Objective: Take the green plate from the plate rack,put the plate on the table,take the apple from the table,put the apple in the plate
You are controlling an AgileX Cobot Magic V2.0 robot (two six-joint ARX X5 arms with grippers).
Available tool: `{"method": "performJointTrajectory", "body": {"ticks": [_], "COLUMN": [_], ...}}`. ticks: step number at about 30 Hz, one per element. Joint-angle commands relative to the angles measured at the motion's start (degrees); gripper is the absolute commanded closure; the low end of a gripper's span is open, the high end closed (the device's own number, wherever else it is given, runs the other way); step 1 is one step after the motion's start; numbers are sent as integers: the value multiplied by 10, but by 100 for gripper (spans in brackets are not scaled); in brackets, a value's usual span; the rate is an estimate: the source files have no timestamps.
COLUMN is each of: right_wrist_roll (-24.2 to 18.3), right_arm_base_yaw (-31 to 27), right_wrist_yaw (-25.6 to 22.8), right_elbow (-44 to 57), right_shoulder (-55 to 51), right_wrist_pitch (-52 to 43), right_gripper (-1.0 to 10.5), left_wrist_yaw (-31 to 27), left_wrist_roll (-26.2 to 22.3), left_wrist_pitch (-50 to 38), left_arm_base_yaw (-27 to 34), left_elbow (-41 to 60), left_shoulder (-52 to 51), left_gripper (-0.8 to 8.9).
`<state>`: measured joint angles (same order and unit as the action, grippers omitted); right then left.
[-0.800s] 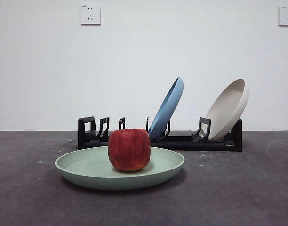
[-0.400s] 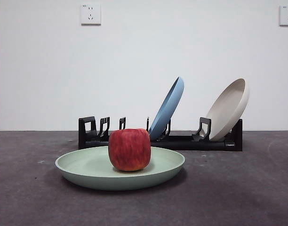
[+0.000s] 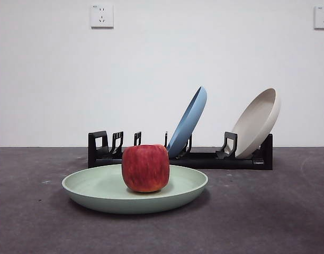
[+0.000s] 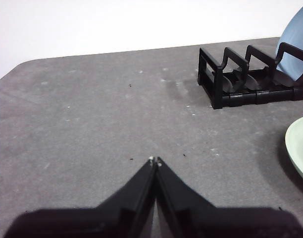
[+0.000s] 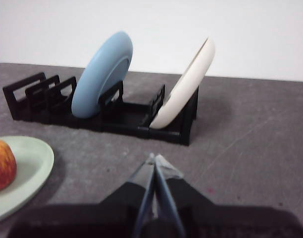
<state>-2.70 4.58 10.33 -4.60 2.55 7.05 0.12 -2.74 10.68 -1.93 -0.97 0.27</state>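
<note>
The green plate (image 3: pixel 98 193) lies flat on the table (image 3: pixel 268 211) in front of the plate rack (image 3: pixel 204 159). The red apple (image 3: pixel 145 168) sits upright in the middle of the plate. In the right wrist view the apple (image 5: pixel 2 166) and the plate's rim (image 5: pixel 35 166) show at one edge. The left wrist view catches only a sliver of the green plate (image 4: pixel 299 148) and the rack's empty end (image 4: pixel 226 82). My left gripper (image 4: pixel 154 160) is shut over bare table, well away from the plate. My right gripper (image 5: pixel 154 159) is shut too, short of the rack (image 5: pixel 117 116), holding nothing.
A blue plate (image 3: pixel 188 121) leans in the rack's middle slots and a beige plate (image 3: pixel 257 123) leans at its right end. The rack's left slots hold nothing. A white wall with two sockets (image 3: pixel 101 16) stands behind the table.
</note>
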Motion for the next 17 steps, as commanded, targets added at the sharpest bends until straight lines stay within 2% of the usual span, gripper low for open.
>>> {"method": "performJointTrajectory", "body": {"ticks": [1, 6, 17], "right_wrist_roll": [14, 14, 20], "right_arm_base_yaw": [0, 0, 0], "right_wrist_yaw": [-2, -2, -2], "right_elbow": [19, 33, 33], "right_shoulder": [-13, -25, -25], "right_wrist_pitch": [9, 53, 53], "right_gripper": [947, 947, 946], "left_wrist_yaw": [0, 0, 0], "left_wrist_roll": [4, 4, 4], "left_wrist_pitch": [-1, -1, -1], "left_arm_base_yaw": [2, 2, 2], "left_elbow": [7, 7, 7], "left_shoulder": [-2, -2, -2], "left_gripper": [817, 817, 817]}}
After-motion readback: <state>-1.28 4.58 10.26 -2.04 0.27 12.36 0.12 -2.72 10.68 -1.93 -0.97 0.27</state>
